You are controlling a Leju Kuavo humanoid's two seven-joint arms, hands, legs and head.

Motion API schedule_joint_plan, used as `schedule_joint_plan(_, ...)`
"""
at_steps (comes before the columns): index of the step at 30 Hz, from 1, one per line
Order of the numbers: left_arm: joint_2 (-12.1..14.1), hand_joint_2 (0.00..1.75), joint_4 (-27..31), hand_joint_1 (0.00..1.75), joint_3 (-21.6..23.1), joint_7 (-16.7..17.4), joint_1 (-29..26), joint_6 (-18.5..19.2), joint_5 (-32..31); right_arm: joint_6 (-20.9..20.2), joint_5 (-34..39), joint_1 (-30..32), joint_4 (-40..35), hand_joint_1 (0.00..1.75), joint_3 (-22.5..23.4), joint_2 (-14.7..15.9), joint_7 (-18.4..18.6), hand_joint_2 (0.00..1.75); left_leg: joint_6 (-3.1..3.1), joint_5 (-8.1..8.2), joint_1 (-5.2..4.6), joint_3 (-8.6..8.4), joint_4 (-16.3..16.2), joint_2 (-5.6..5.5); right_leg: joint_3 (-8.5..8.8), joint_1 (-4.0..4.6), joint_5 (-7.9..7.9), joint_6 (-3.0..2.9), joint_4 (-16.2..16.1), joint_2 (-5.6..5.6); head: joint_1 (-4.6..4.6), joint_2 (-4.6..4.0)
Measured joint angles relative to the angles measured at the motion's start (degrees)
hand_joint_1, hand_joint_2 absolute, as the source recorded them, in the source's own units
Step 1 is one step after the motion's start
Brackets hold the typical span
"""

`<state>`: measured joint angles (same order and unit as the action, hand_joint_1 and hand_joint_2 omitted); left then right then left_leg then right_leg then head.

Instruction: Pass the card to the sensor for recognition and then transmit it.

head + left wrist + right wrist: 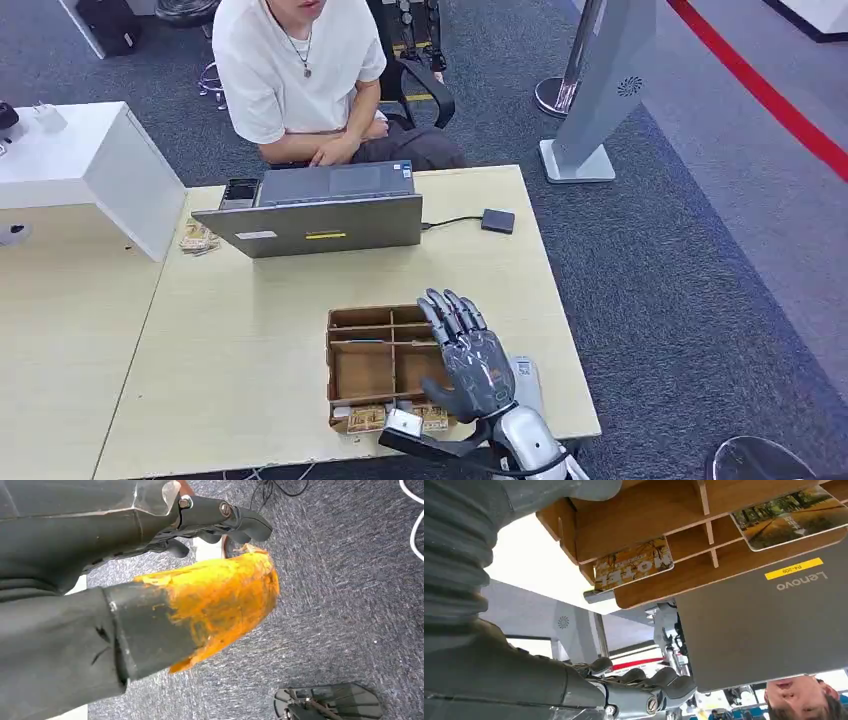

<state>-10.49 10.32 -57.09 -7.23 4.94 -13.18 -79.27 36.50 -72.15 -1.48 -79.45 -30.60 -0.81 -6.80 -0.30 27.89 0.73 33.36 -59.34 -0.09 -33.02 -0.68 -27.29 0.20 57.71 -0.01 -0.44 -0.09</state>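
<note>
A pale wooden counter (250, 380) carries a shallow brown wooden tray (372, 372) divided into compartments, set near the robot's edge. The robot's right hand (468, 362), dark grey with a silver forearm, hovers palm down over the tray's right side, its fingers (452, 315) stretched out and slightly apart, pointing away from the robot toward the far side of the counter; it holds nothing. The task's things, small printed hotel key cards with autumn-tree pictures (366, 418), stand in the tray's narrow far slots, on the side toward the laptop. They sit below and to the left of the fingers, rather than toward the wrist. In the right wrist view one card marked "MOTEL" (634, 571) and a second card (793, 516) stand upright in separate compartments, their long sides running along the tray's far side. Judging from this, the hand would need to lower before the fingers could reach a card. The left hand (220, 522) hangs low over grey carpet, well away from the tray; whether its fingers are apart or curled I cannot tell. Beyond the tray stand a grey laptop (318, 212) and a small black square device on a cable (497, 221), possibly the sensor. A person in a white shirt (290, 60) sits behind the laptop.
</note>
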Motion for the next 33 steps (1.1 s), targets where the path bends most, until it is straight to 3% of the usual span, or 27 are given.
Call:
schedule_joint_plan(4, 0.0, 0.00, 0.0, 0.00, 0.0, -0.1, 0.0, 0.0, -0.1, 0.0, 0.0, -0.1, 0.4, 0.07, 0.0, 0.0, 0.0, 1.75, 0.00, 0.00, 0.00, 0.00, 0.0, 0.00, 0.00, 0.00, 0.00, 0.00, 0.0, 0.00, 0.00, 0.00)
schedule_joint_plan(8, 0.0, 0.00, 0.0, 0.00, 0.0, -0.1, 0.0, 0.0, -0.1, 0.0, 0.0, -0.1, 0.5, 0.21, 0.0, 0.0, 0.1, 1.75, 0.00, 0.00, 0.00, 0.00, 0.0, 0.00, 0.00, 0.00, 0.00, 0.00, 0.0, 0.00, 0.00, 0.00)
schedule_joint_plan(10, 0.0, 0.00, 0.0, 0.00, 0.0, -0.1, 0.0, 0.0, -0.1, 0.0, 0.0, -0.1, 0.5, 0.42, 0.0, 0.0, 0.1, 1.75, 0.00, 0.00, 0.00, 0.00, 0.0, 0.00, 0.00, 0.00, 0.00, 0.00, 0.0, 0.00, 0.00, 0.00)
schedule_joint_plan(13, 0.0, 0.00, 0.0, 0.00, 0.0, -0.1, 0.0, 0.0, -0.1, 0.0, 0.0, -0.1, 0.5, 0.51, 0.0, 0.0, 0.1, 1.75, 0.00, 0.00, 0.00, 0.00, 0.0, 0.00, 0.00, 0.00, 0.00, 0.00, 0.0, 0.00, 0.00, 0.00)
schedule_joint_plan(14, 0.0, 0.00, 0.0, 0.00, 0.0, -0.1, 0.0, 0.0, -0.1, 0.0, 0.0, -0.1, 0.5, 0.63, 0.0, 0.0, 0.1, 1.75, 0.00, 0.00, 0.00, 0.00, 0.0, 0.00, 0.00, 0.00, 0.00, 0.00, 0.0, 0.00, 0.00, 0.00)
schedule_joint_plan(28, 0.0, 0.00, 0.0, 0.00, 0.0, -0.1, 0.0, 0.0, -0.1, -0.1, -0.2, -0.3, 0.5, 0.73, 0.0, 0.0, 0.5, 1.75, 0.00, 0.00, 0.00, 0.00, 0.0, 0.00, 0.00, 0.00, 0.00, 0.00, 0.0, 0.00, 0.00, 0.00)
schedule_joint_plan(33, 0.0, 0.00, 0.0, 0.00, 0.0, -0.2, 0.0, 0.1, -0.2, -0.1, -0.4, -0.6, 0.9, 0.66, 0.0, 0.0, 0.7, 1.75, 0.00, 0.00, 0.00, 0.00, 0.0, 0.00, 0.00, 0.00, 0.00, 0.00, 0.0, 0.00, 0.00, 0.00)
